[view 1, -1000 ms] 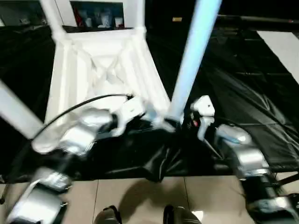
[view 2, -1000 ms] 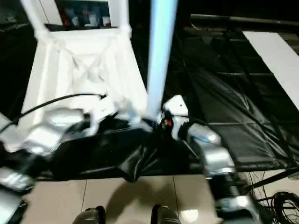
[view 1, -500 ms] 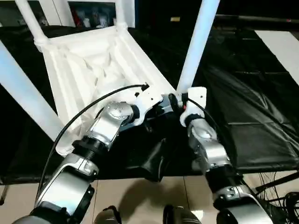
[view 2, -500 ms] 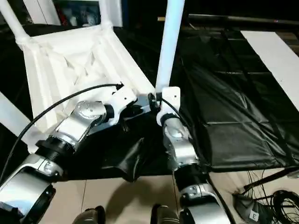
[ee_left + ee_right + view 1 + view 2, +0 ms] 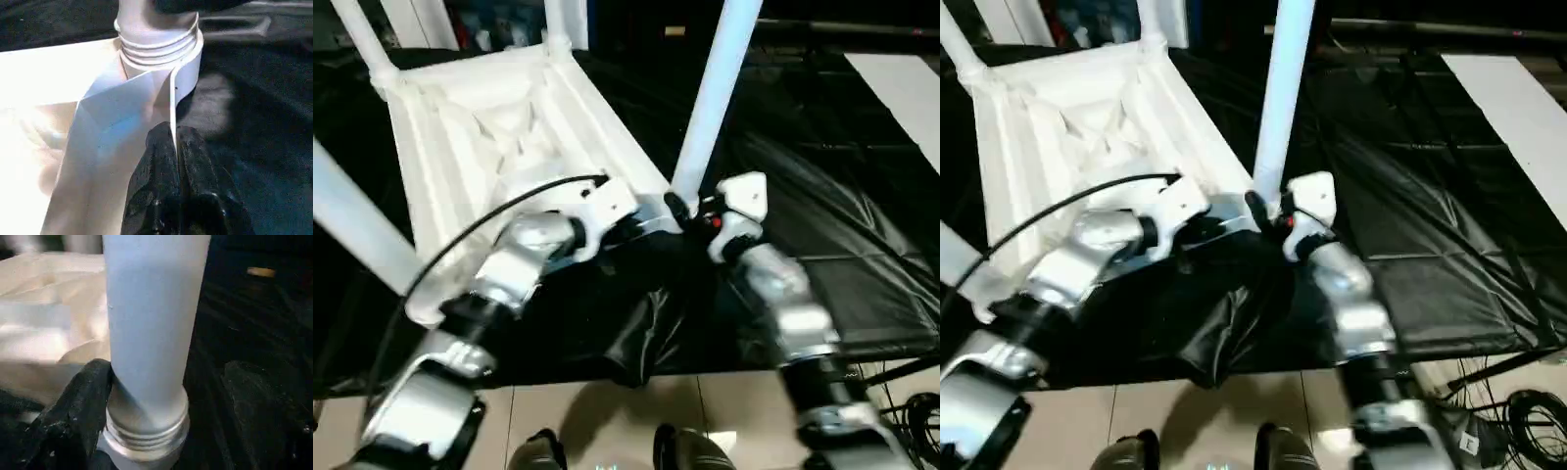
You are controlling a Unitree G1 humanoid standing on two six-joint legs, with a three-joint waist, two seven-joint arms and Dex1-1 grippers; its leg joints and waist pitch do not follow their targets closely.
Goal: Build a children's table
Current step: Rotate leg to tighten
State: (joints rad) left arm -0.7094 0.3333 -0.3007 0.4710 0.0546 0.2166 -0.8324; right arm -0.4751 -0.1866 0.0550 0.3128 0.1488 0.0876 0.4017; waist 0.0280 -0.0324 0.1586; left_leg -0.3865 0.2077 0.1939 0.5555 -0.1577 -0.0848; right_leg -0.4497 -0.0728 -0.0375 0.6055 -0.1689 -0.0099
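White table top [image 5: 499,147] lies upside down on black sheeting [image 5: 822,225], legs up. Left gripper [image 5: 175,161] pinches the top's edge wall at the near right corner socket. Right gripper [image 5: 146,396] is spread around the leg [image 5: 710,108] base there, one finger touching.

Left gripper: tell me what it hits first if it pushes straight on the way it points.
Probably the corner socket with the leg in it. The left gripper already pinches the tabletop's rim just short of it.
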